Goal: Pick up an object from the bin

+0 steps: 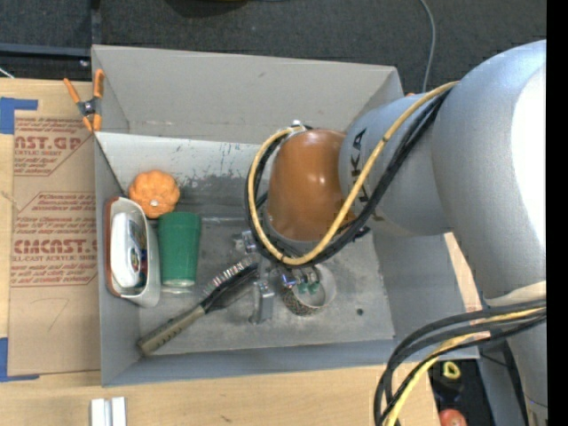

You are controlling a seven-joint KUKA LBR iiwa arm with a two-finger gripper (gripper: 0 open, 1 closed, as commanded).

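My gripper (263,300) hangs low over the bin floor, in the middle near the front, under the arm's wrist. A brush (191,313) with black bristles and a long drab handle lies slanted just to its left, the bristle end right beside the gripper. Just right of the gripper, a small round ring-like thing (307,298) with a green bit on it lies on the floor, partly hidden by the wrist. Nothing shows as held.
A green cup (179,251) lies on its side at the left. A white oblong case (130,251) lies against the left wall beside it. An orange pumpkin-shaped toy (153,193) sits behind them. The arm and its cables cover the bin's right half.
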